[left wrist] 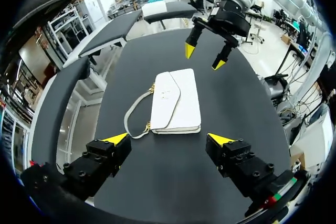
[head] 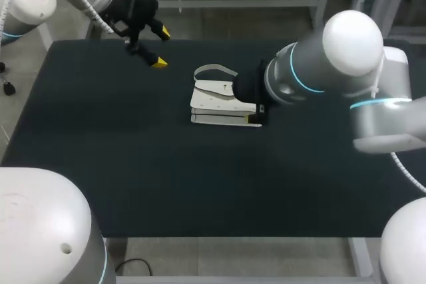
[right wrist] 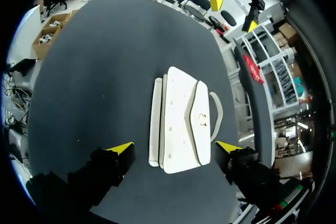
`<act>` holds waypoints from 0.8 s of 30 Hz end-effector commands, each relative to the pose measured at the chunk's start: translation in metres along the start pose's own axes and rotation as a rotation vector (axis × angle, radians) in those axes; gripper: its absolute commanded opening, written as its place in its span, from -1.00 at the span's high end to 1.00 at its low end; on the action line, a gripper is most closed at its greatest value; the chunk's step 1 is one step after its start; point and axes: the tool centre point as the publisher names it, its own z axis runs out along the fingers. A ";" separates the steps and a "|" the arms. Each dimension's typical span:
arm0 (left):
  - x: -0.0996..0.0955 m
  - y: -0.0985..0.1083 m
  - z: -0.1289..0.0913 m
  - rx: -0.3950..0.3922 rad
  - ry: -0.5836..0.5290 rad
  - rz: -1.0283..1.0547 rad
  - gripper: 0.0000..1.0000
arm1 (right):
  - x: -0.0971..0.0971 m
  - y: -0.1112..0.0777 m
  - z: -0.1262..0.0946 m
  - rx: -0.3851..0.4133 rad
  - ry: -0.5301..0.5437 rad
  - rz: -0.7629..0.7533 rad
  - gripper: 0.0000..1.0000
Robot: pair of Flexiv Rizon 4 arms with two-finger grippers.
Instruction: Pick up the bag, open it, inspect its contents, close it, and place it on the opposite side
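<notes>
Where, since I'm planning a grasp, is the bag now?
In the head view, the bag lies at the middle of the table, beneath the right arm's open jaws.

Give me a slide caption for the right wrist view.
Open right gripper poised over a closed white bag on the dark table.

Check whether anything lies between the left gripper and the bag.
Nothing; only bare tabletop separates the left gripper from the bag, as the head view shows.
</notes>
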 end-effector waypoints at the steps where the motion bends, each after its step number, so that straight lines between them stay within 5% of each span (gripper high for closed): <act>1: -0.014 -0.003 -0.003 -0.014 0.062 0.012 -1.00 | 0.010 -0.006 0.007 0.003 -0.162 -0.006 -1.00; 6: -0.014 -0.003 -0.003 -0.014 0.062 0.012 -1.00 | 0.011 -0.009 0.016 0.005 -0.172 -0.020 -1.00; 17: -0.005 -0.011 0.010 0.145 0.008 0.353 -1.00 | 0.012 -0.017 0.032 0.015 -0.194 -0.021 -1.00; 24: -0.005 -0.011 0.010 0.145 0.008 0.353 -1.00 | 0.012 -0.017 0.032 0.015 -0.194 -0.021 -1.00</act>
